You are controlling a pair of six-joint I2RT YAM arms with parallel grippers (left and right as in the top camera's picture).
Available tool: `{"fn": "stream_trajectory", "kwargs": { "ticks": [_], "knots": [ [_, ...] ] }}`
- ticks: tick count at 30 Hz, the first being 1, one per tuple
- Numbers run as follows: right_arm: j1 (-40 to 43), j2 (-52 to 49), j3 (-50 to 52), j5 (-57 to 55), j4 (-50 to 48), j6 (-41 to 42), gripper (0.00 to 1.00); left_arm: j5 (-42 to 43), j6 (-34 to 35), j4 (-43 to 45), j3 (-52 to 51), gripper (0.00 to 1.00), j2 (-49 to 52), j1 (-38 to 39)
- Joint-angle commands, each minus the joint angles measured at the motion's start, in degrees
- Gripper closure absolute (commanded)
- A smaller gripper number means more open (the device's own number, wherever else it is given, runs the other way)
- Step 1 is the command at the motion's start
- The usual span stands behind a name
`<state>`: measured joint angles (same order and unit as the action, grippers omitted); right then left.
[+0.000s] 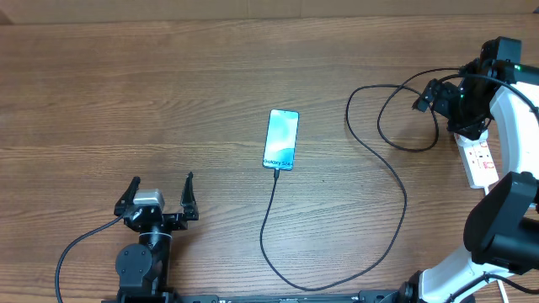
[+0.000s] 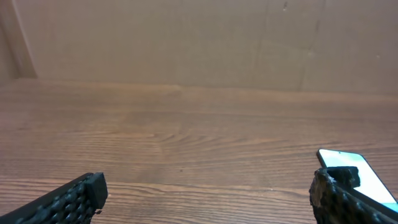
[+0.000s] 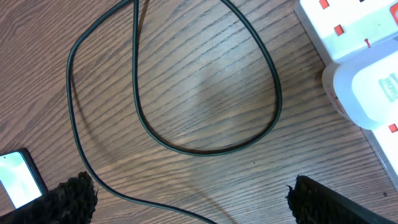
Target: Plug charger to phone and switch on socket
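The phone (image 1: 281, 139) lies flat mid-table, screen lit; it also shows in the left wrist view (image 2: 364, 174) and at the left edge of the right wrist view (image 3: 17, 177). The charger cable (image 1: 396, 181) runs from the phone's near end, where its tip (image 1: 275, 170) sits, loops along the front and curls towards the socket; its loop shows in the right wrist view (image 3: 205, 93). The white socket (image 1: 480, 156) lies at the right edge, with red switches and a white plug body (image 3: 367, 87). My left gripper (image 1: 160, 200) is open, near front left. My right gripper (image 1: 429, 94) is open above the cable loop, left of the socket.
The wooden table (image 1: 168, 93) spreads around the phone. A cardboard wall (image 2: 186, 37) stands at the far edge. My right arm's white links (image 1: 505, 227) stand at the front right, beside the socket.
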<state>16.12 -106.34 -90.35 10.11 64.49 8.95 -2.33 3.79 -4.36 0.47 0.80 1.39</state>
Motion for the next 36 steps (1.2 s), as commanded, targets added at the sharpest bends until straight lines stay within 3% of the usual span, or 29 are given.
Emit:
{"fn": "stream_trajectory", "kwargs": {
  "ticks": [1,36],
  "knots": [
    [-0.1,0.7,0.3,-0.2,-0.2,-0.4,0.0,0.9,-1.5,0.0,-0.2,0.0,-0.7,-0.4],
    [-0.2,1.4,0.3,-0.2,-0.2,-0.4,0.0,0.9,-1.5,0.0,-0.2,0.0,-0.6,-0.4]
  ]
}}
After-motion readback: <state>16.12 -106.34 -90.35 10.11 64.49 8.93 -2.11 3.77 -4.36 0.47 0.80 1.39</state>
